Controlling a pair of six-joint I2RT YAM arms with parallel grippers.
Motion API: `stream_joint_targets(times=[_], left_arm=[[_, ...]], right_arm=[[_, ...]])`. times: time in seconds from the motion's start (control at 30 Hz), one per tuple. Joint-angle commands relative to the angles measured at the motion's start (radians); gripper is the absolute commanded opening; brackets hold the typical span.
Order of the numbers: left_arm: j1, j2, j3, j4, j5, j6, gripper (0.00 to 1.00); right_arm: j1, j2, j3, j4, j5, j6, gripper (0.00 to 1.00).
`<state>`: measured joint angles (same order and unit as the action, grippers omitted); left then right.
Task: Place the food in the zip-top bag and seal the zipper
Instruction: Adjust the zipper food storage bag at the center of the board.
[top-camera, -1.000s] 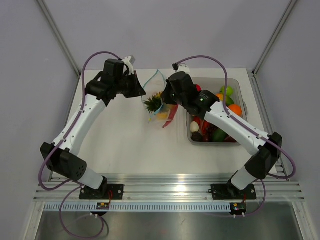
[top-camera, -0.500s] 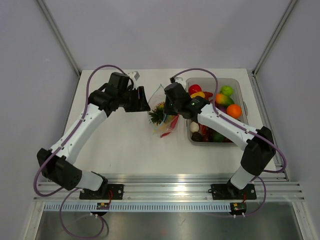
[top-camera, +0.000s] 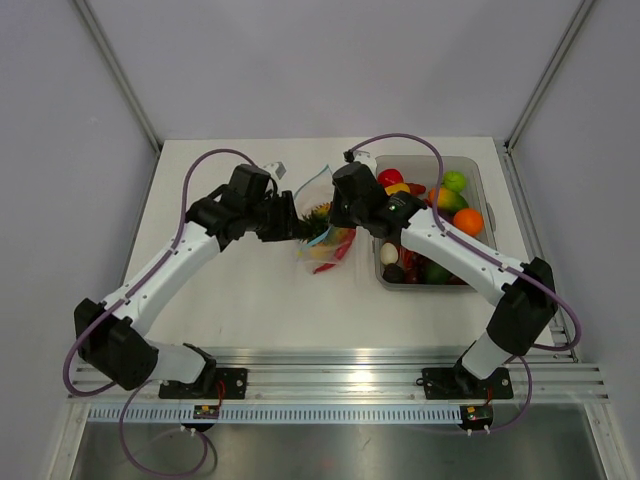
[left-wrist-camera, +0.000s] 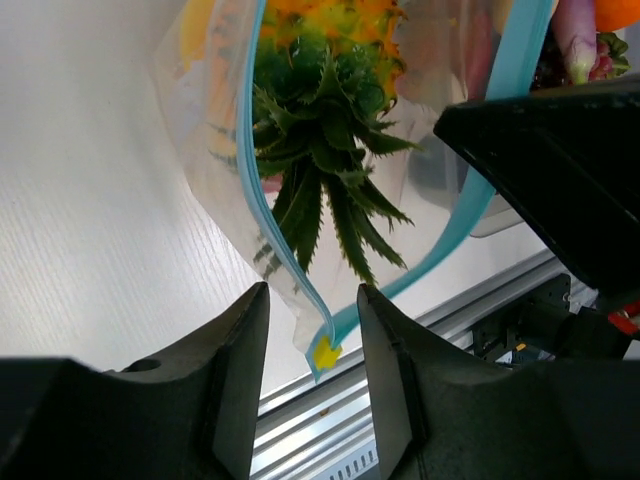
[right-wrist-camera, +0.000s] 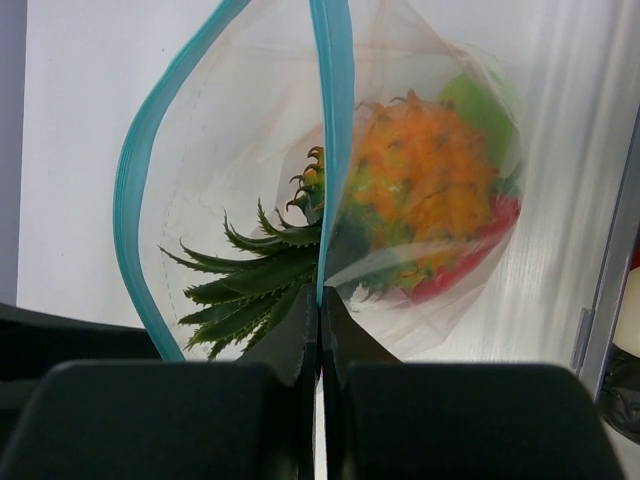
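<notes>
Tabletop stretches white left of bag. Left fingers spread, yellow end clip between them, contact unclear. Right fingers clenched on zipper, mouth agape. Zip-top bag mid-tabletop, pineapple inside, other food blurred. Tub beyond, part-hidden behind right arm.

Bright, even light from above leaves the white tabletop with only faint, soft shadows. A glare patch sits on the metal rail along its near edge. Up close, the left end effector and right end effector look dark and soft-edged; the bag is sharp.
</notes>
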<state>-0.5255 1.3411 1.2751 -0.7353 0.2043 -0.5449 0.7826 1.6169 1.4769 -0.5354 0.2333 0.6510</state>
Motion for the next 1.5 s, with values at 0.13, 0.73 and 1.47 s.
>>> stream_joint_targets(times=[0.13, 0.73, 1.47], left_arm=[[-0.005, 0.058, 0.026, 0.094, -0.037, -0.024, 0.33], [-0.004, 0.118, 0.155, 0.054, 0.0, 0.046, 0.0], [0.005, 0.106, 0.176, 0.03, 0.023, 0.062, 0.0]], right_arm=[[-0.003, -0.054, 0.025, 0.028, -0.008, 0.006, 0.0], [0.003, -0.092, 0.256, -0.167, -0.04, -0.116, 0.58], [0.02, 0.202, 0.174, -0.086, -0.201, -0.137, 0.24]])
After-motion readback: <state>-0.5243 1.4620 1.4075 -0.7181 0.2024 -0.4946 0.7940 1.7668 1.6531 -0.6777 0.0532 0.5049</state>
